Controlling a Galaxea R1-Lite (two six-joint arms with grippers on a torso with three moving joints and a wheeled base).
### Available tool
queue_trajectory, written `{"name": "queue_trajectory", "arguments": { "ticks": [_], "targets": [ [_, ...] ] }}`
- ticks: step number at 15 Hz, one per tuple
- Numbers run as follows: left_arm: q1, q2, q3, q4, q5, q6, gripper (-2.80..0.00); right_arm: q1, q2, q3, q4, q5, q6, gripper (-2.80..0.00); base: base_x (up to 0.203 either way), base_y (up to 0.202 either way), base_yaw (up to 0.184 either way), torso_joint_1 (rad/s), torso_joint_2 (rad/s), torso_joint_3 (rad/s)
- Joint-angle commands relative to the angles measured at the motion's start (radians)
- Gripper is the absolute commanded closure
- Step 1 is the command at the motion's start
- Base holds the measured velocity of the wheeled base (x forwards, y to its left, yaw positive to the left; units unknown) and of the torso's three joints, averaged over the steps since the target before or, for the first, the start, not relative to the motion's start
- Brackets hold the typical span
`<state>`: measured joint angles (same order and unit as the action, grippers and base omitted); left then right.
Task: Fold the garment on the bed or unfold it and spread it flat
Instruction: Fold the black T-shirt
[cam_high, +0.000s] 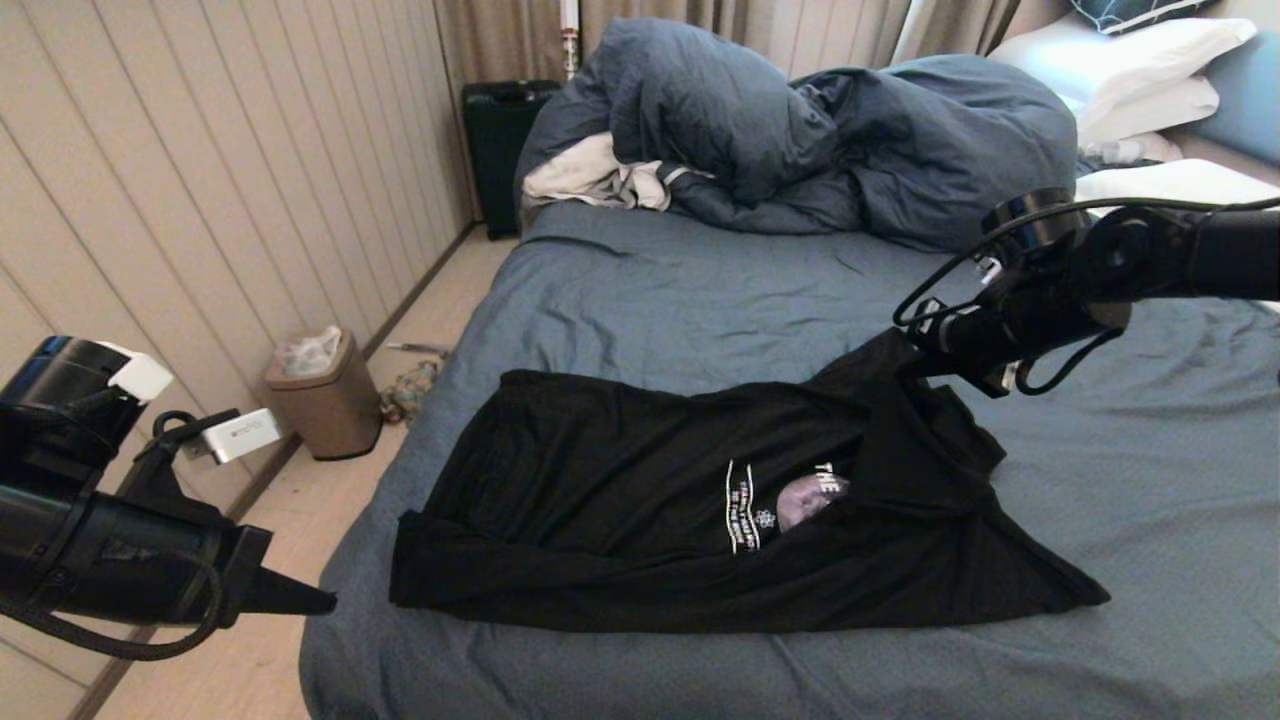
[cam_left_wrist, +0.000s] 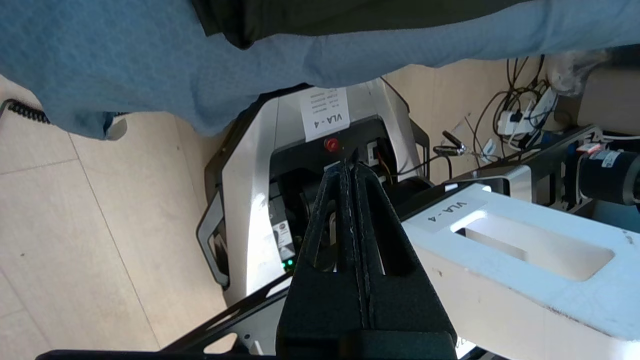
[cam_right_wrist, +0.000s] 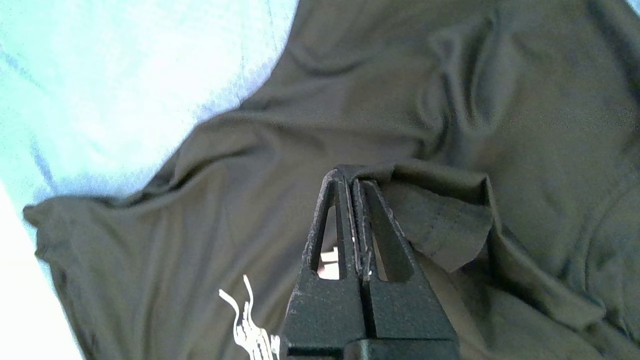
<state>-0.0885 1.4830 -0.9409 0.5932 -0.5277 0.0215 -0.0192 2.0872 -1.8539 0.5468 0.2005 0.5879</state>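
Nearest, I kept the left gripper (cam_left_wrist: 352, 172) parked off the bed's (cam_high: 640, 300) left edge, fingers pressed together on nothing. The garment (cam_high: 620, 500) lay partly folded toward the near edge of the bed, print half covered. At its far right corner, I had the right gripper (cam_right_wrist: 352, 177) pinching a hemmed fold. Risk: the bite looked shallow; thin fabric could slip out under a fast pull. A low drag could bunch the sheet or undo the fold.
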Motion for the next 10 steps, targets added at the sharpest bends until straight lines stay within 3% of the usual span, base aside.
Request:
{"name": "queue_trajectory", "arguments": {
  "ticks": [1, 2, 3, 8, 10],
  "targets": [
    [0.001, 0.002, -0.003, 0.004, -0.003, 0.0, 0.0, 0.01, 0.024, -0.022, 0.004, -0.013, 0.005, 0.0, 0.0, 0.0, 0.0, 0.0, 0.0, 0.0],
    [0.0, 0.0, -0.003, 0.004, -0.003, 0.0, 0.0, 0.011, 0.031, -0.027, 0.004, -0.045, 0.008, -2.8, 0.0, 0.0, 0.0, 0.0, 0.0, 0.0],
    [0.0, 0.0, -0.003, 0.004, -0.003, 0.0, 0.0, 0.012, 0.033, -0.028, 0.003, -0.084, 0.009, -2.8, 0.0, 0.0, 0.0, 0.0, 0.0, 0.0],
    [0.0, 0.014, -0.019, -0.015, -0.03, -0.002, 0.0, 0.011, -0.032, -0.01, 0.008, -0.09, 0.013, -2.8, 0.0, 0.0, 0.0, 0.0, 0.0, 0.0],
    [-0.002, 0.029, -0.066, -0.013, -0.042, -0.003, 0.0, 0.013, -0.095, 0.075, 0.038, -0.09, 0.012, -2.8, 0.0, 0.0, 0.0, 0.0, 0.0, 0.0]
  ]
}}
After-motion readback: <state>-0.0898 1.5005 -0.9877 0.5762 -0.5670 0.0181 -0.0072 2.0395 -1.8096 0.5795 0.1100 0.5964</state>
